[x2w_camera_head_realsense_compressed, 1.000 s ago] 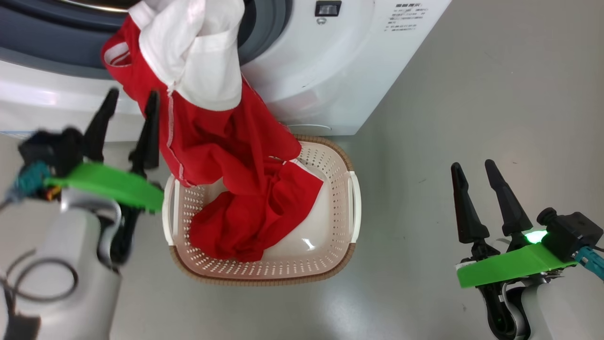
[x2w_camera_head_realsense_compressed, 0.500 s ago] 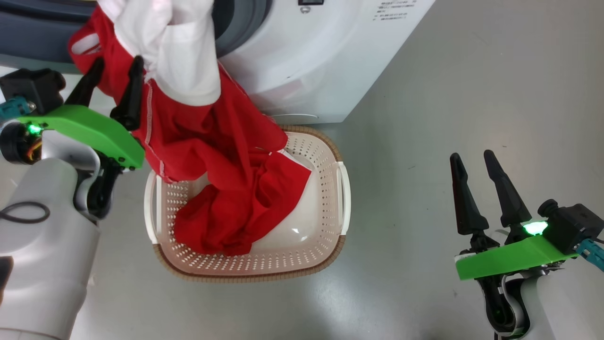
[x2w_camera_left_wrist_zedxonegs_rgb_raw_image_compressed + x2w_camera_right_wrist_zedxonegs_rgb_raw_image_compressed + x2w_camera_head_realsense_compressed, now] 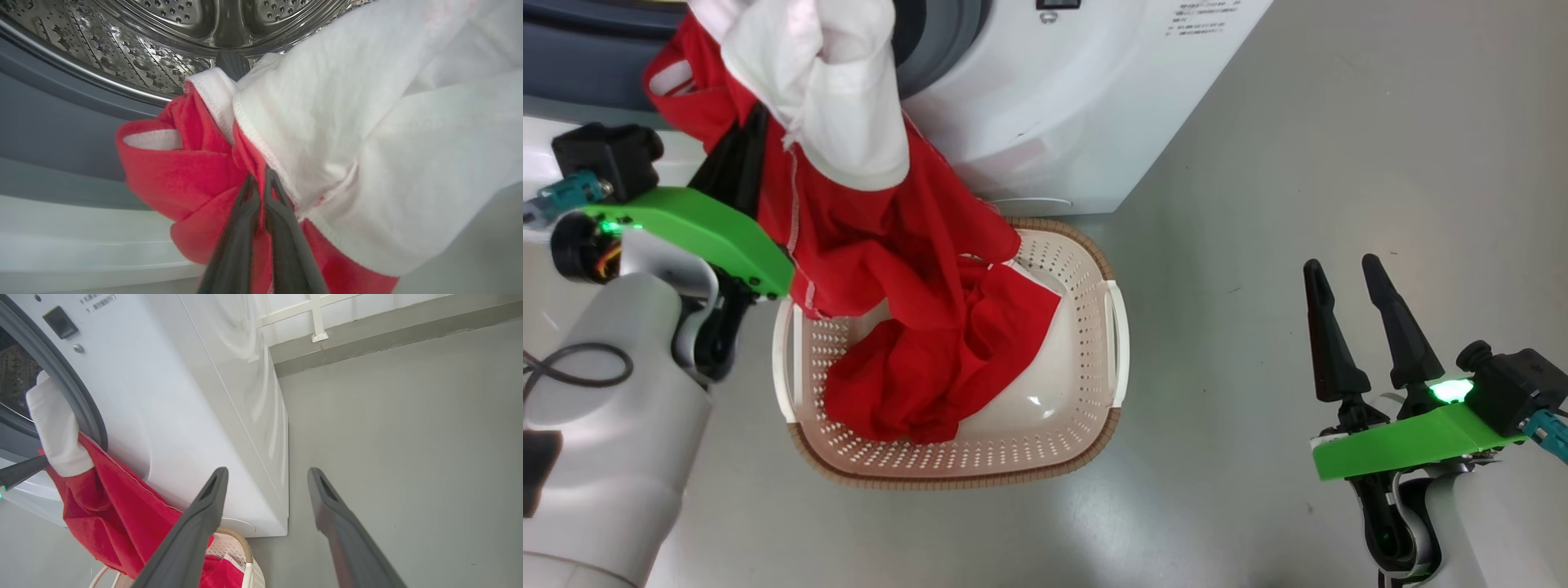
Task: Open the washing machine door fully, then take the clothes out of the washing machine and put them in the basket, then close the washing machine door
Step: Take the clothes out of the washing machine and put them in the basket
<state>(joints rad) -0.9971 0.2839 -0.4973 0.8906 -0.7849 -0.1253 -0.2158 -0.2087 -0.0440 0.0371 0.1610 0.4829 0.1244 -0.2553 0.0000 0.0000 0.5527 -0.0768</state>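
The clothes (image 3: 890, 245), red with white panels, hang from the open mouth of the washing machine (image 3: 1078, 106) down into the cream basket (image 3: 980, 478) on the floor in front of it. My left gripper (image 3: 742, 151) is shut on a red fold beside the white panel. In the left wrist view its tips (image 3: 258, 177) pinch the clothes (image 3: 184, 171) just below the steel drum (image 3: 163, 24). My right gripper (image 3: 1339, 265) stands open and empty over bare floor, well right of the basket. The washing machine door is out of view.
Grey floor (image 3: 1298, 163) stretches to the right of the machine. In the right wrist view, a wall base (image 3: 367, 330) runs behind the machine's side panel (image 3: 245, 396). The grey gasket (image 3: 49, 130) rings the drum opening.
My left gripper moved to the hanging clothes with open fingers, then shut on the red fabric. The head camera shifted a little early on. The right gripper stayed put.
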